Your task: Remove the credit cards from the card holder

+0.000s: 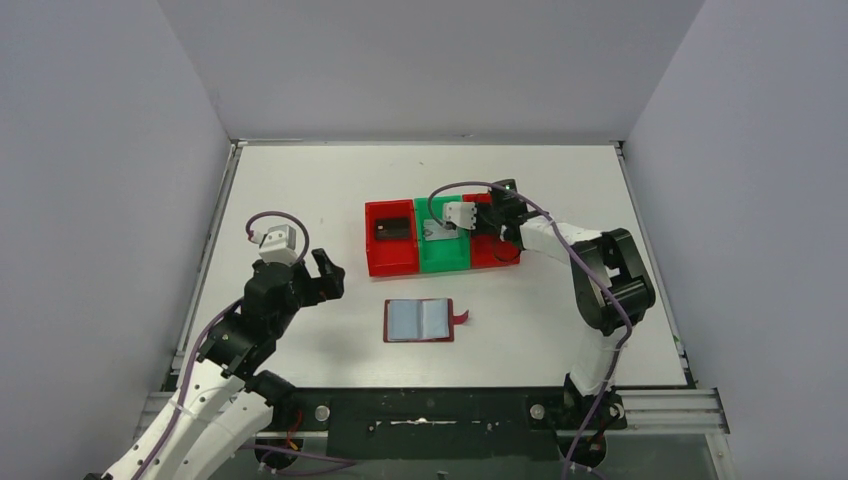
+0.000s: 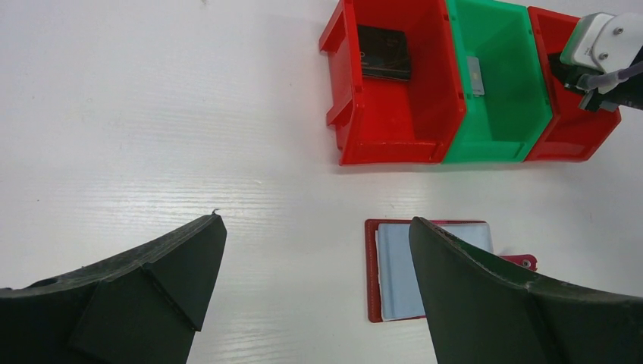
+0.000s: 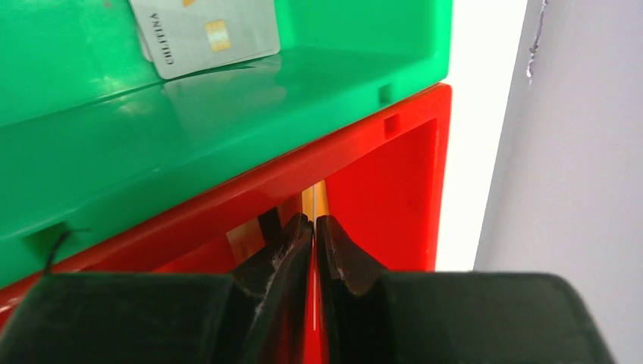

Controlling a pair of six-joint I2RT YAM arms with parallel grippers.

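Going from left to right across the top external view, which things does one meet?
left gripper → left red bin → green bin → right red bin → right arm's elbow

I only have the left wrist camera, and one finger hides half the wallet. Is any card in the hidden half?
Observer: From above, the wallet lies open. Both halves show only pale blue sleeves, with no card that I can make out.
Operator: And the right gripper? I see just its camera.
Observer: The right gripper is down in the right-hand red bin, fingertips pinched on a thin yellow card held edge-on.
Operator: What's in the green bin?
Observer: A silver card with a gold chip, chip side showing.
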